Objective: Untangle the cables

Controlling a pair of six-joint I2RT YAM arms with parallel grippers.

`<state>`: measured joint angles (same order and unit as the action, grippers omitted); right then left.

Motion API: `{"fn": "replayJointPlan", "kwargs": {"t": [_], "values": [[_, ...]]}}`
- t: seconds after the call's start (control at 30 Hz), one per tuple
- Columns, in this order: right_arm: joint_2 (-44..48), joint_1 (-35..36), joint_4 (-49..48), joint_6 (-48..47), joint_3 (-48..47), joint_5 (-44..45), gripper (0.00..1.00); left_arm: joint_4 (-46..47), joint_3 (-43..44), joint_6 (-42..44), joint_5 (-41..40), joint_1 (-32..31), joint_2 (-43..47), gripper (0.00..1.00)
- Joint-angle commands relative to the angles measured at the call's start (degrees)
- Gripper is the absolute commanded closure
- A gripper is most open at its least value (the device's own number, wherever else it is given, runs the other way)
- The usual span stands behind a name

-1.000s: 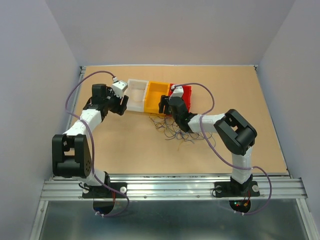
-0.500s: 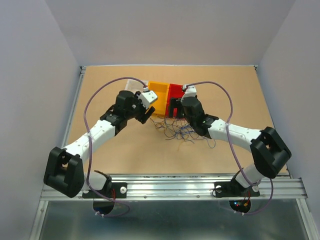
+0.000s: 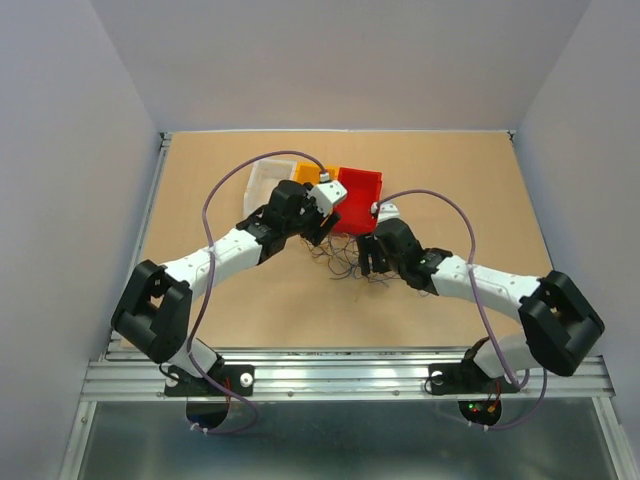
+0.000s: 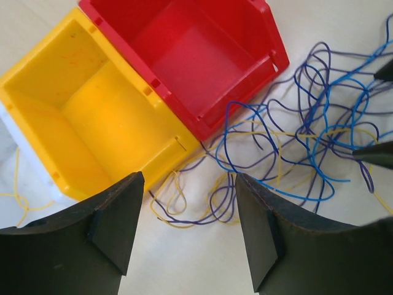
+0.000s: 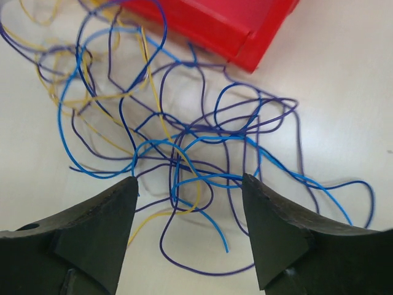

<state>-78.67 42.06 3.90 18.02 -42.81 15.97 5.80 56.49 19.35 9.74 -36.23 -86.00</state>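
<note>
Three bins: clear bin, yellow bin, red bin, not moved since a second ago! One tangle of cables mid-worktop, nearside of red. The left tool and right tool have swung in, both gaping.

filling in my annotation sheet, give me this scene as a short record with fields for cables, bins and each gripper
cables: loose tangle of blue, purple and yellow strands lying on the table, just in front of the bins
red bin: nothing visible inside, side by side with the yellow bin
yellow bin: nothing visible inside
clear bin: left end of the row, partly hidden by the left arm
left gripper: open, holding nothing, over the tangle's edge
right gripper: open, holding nothing, over the tangle
</note>
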Motion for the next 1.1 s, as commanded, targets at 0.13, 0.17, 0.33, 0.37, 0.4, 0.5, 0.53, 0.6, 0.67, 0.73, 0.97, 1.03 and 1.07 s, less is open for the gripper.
{"fn": "replayJointPlan", "kwargs": {"t": [0.13,0.17,0.33,0.37,0.4,0.5,0.53,0.6,0.67,0.73,0.97,1.03,1.07], "values": [[-10.2,0.2,0.1,-6.5,-5.6,-10.1,0.30,7.3,-4.6,-2.8,-4.2,2.5,6.5,0.28],[-10.7,0.2,-0.5,-7.9,-5.9,-13.4,0.36,7.4,-4.7,-3.1,-3.6,4.1,6.9,0.28],[-10.3,0.2,-3.4,-11.9,-5.9,-21.4,0.84,8.1,-5.3,-4.1,1.6,8.7,7.9,0.28],[-9.7,0.2,-3.4,-12.4,-5.9,-22.7,0.93,8.1,-5.4,-4.0,2.1,9.2,7.9,0.28],[-8.7,0.2,-3.5,-12.6,-4.9,-24.9,0.99,8.1,-5.5,-3.9,2.7,9.5,7.9,0.28],[-1.7,0.6,-7.8,-12.7,-1.4,-30.7,0.99,8.2,-6.2,-2.6,5.7,9.9,8.8,0.28],[3.8,0.7,-10.2,-12.5,-0.4,-33.0,0.99,8.3,-6.8,-2.3,8.1,9.9,9.3,0.28],[9.8,0.7,-13.1,-11.6,1.8,-38.8,0.99,8.8,-7.5,-1.8,10.6,9.9,10.9,0.28],[17.6,0.7,-16.6,-9.5,2.8,-41.4,1.00,10.7,-9.1,-1.3,15.7,10.0,13.6,0.28],[21.4,0.7,-16.7,-7.7,1.2,-43.6,0.99,12.3,-10.8,-1.9,18.2,9.9,15.8,0.27],[25.7,0.7,-15.1,-5.2,-6.5,-46.6,0.99,15.9,-13.7,-4.7,30.4,10.1,26.5,0.25],[24.3,0.7,-15.2,-5.2,-7.0,-45.9,0.99,16.1,-14.7,-5.2,31.8,10.2,29.7,0.24],[23.7,0.7,-15.5,-5.1,-6.9,-45.8,0.99,16.3,-15.3,-5.3,32.5,10.4,30.8,0.24]]}}
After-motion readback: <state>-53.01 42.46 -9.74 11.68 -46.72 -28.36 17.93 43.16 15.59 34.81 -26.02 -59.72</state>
